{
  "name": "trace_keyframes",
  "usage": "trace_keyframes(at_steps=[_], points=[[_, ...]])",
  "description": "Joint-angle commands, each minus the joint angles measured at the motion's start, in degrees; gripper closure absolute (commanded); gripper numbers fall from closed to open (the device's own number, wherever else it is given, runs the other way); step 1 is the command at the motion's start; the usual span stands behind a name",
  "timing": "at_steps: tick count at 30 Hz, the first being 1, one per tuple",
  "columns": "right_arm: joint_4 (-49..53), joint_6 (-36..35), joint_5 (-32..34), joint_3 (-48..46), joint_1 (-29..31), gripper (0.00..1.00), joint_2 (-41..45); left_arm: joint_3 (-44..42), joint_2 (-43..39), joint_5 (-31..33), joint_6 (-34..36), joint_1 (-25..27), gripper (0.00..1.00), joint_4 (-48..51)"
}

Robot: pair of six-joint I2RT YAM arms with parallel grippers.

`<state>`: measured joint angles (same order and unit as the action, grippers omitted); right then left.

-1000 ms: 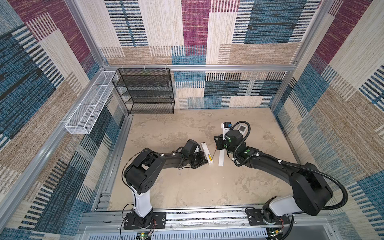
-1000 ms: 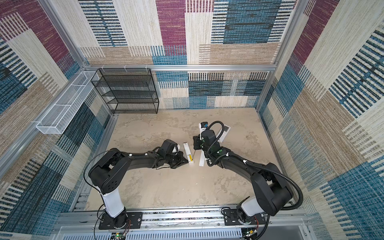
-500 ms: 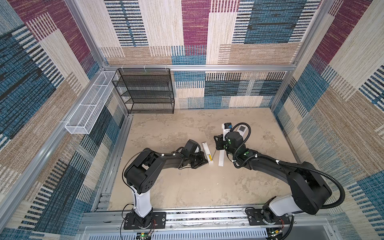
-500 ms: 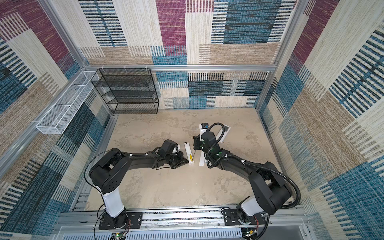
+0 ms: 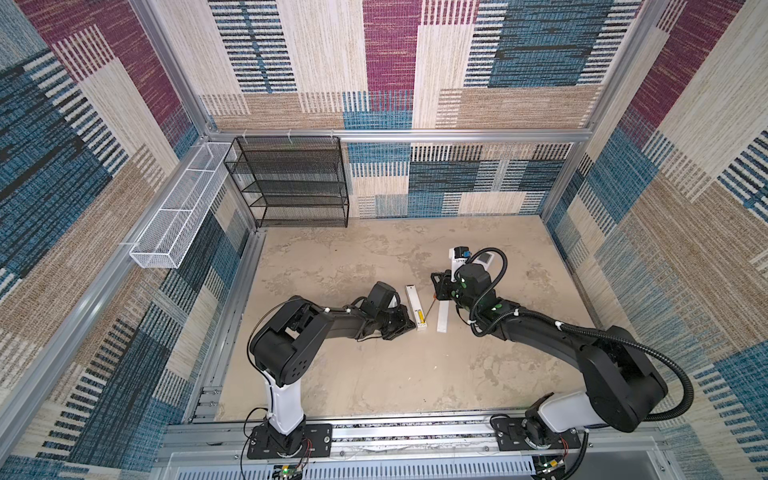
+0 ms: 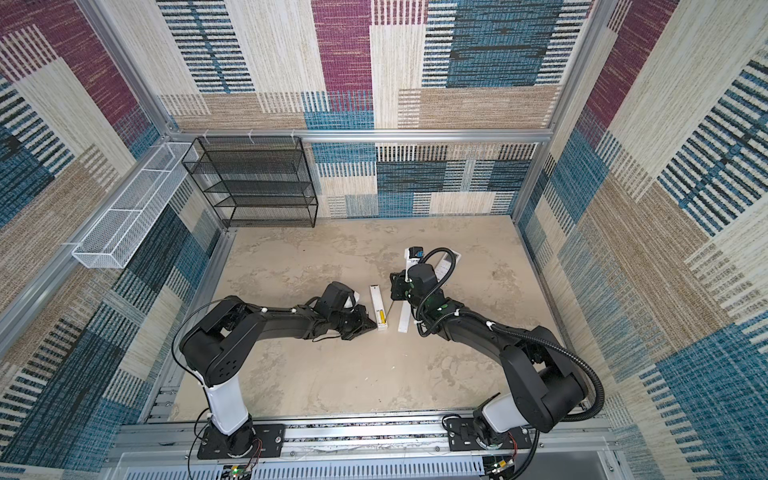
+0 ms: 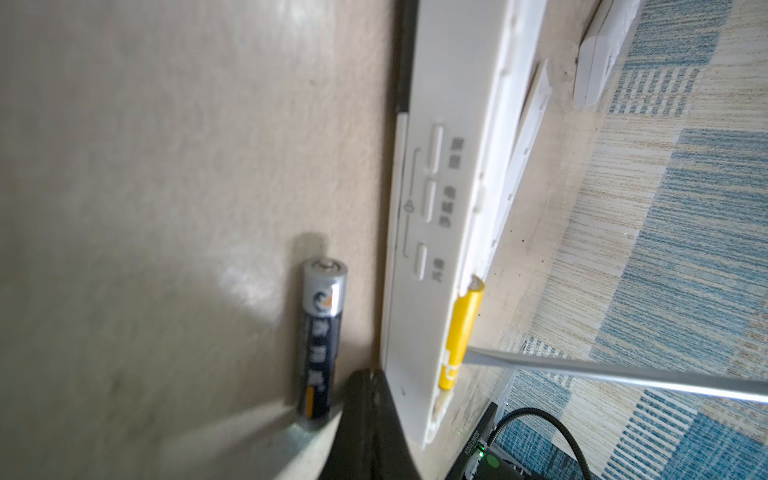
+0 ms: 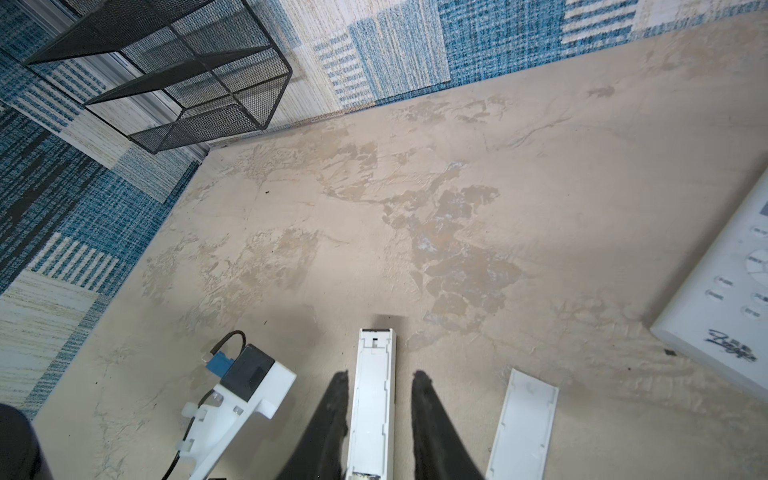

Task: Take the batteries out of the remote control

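**Down at the Near End, a Ticklish Pry**

Midway between the arms, the right claw [image 8: 380, 376] grips the screwdriver [image 7: 623, 376], tip at the yellow battery [image 7: 463, 332] in the bay of the remote control [image 7: 449, 104]. A slip could flick the cell rolling, or skid the remote, braced by the left claw [image 7: 369, 386], closed empty at its corner. Both remote and yellow battery lie lengthways, front to back. The dark battery [image 7: 320, 332] lies loose on the worktop [image 5: 374, 374] alongside, parallel, nub away from the left claw.

Stretches black left arm [image 5: 332, 320] and black right arm [image 5: 540, 328] low toward the middle, black left gripper [image 7: 371, 376] pinched closed, black right gripper [image 8: 378, 376] pointing far, fingers [image 8: 432, 407] apart.
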<state>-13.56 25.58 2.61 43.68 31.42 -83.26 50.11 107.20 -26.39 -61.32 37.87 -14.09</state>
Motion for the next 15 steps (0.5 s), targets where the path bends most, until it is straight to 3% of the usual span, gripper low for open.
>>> trace_keyframes(at_steps=[1,15], points=[[3.43,1.93,-2.31,-0.04,0.13,1.00,0.12,-0.62,-0.79,-0.99,-0.65,-0.34,0.99,-3.45],[6.08,-0.53,-1.03,2.35,0.21,1.00,-1.01,-1.23,-3.64,-0.72,0.67,-0.78,0.86,-2.87]])
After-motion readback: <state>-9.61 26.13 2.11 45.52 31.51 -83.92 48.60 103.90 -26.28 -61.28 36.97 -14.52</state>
